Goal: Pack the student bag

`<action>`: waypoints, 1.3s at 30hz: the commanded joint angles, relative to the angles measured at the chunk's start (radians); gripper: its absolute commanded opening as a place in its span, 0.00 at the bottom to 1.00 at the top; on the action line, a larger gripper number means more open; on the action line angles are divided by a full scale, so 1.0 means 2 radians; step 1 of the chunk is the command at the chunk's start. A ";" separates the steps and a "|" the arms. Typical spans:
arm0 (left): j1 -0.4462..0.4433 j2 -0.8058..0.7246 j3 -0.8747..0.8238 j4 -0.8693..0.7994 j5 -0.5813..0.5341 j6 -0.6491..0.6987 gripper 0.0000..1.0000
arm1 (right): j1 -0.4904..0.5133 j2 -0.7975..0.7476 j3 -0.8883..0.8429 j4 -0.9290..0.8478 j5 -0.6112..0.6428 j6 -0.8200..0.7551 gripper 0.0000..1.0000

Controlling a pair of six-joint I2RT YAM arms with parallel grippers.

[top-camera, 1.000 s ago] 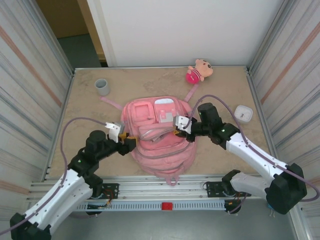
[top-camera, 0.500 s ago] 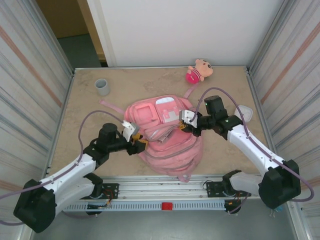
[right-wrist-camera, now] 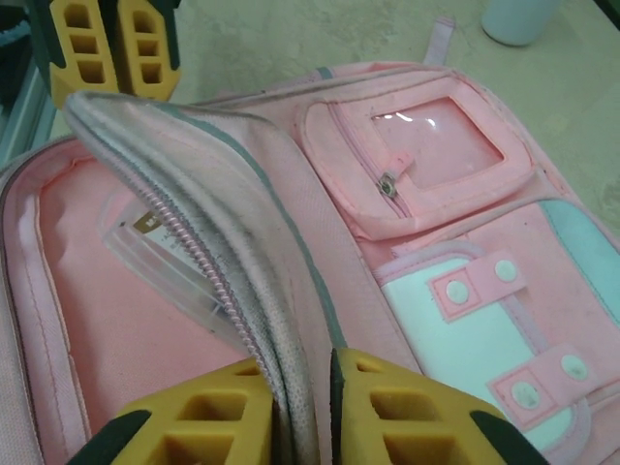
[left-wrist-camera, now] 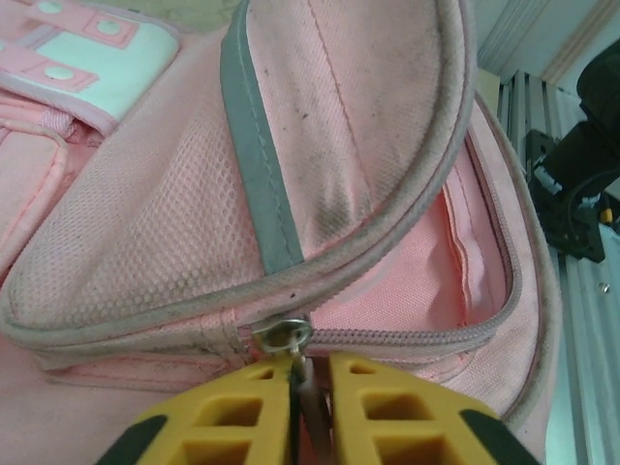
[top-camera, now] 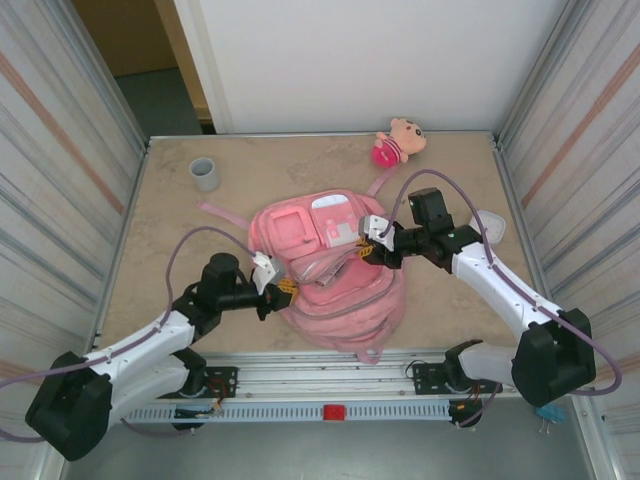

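Zipper pull (left-wrist-camera: 288, 334) at near-left edge of student bag (top-camera: 335, 310): my left gripper (left-wrist-camera: 308, 387) had just gone from wide to clamped on it. Bag lay mid-table, skewed since a second back. Farther, at bag's right side, right gripper (right-wrist-camera: 302, 383) pinched raised flap (right-wrist-camera: 223, 223), compartment gaping. I judged zip could now run. Plush doll (top-camera: 400, 140) beyond bag, unpacked.

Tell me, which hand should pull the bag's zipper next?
Left, probably: the left hand pinches the zipper pull, while the right hand grips the open flap.
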 commanded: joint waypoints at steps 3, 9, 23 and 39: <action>-0.010 -0.021 -0.003 0.003 0.010 0.002 0.05 | -0.004 -0.040 0.012 0.008 -0.005 0.067 0.39; -0.013 -0.047 -0.005 -0.016 -0.005 -0.002 0.02 | 0.052 -0.124 0.001 -0.013 0.081 0.304 0.56; -0.014 -0.085 -0.006 -0.037 -0.047 0.003 0.01 | 0.220 -0.307 -0.158 0.052 0.232 0.933 0.57; -0.019 -0.088 -0.001 -0.033 -0.041 0.001 0.01 | 0.301 -0.215 -0.250 0.325 0.323 1.095 0.61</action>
